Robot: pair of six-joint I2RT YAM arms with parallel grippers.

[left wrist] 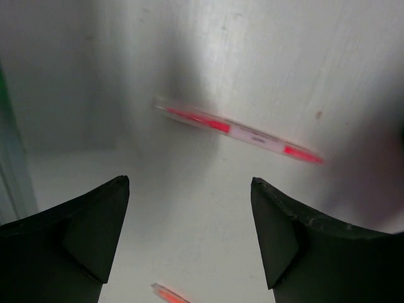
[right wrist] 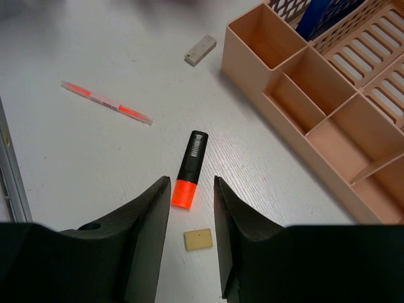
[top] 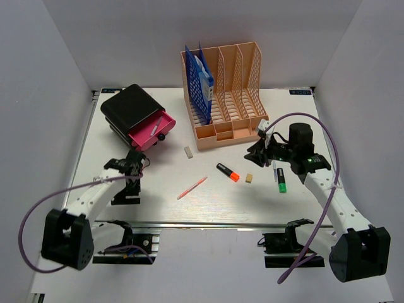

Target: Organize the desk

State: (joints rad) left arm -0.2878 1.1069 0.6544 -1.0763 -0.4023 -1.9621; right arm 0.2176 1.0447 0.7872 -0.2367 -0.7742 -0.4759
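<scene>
Top view: the white bench (top: 208,211) lies under the left hand (top: 134,163) and the right hand (top: 259,150).
Left wrist: the left hand's fingers (left wrist: 95,221) stand wide apart and empty, with a blurred pink pen (left wrist: 240,131) ahead of them.
Right wrist: the right hand is narrowly parted and empty, with an orange highlighter (right wrist: 191,161) just ahead.

You see a white desk (top: 208,208). The file rack (top: 243,120) is peach with slotted walls; the folders in it (top: 201,82) are blue, patterned with holes. The drawer box (top: 129,106) is black, its drawer (top: 150,134) pink. The highlighter (top: 228,172) is black and orange, the marker (top: 280,178) has a green end.
</scene>
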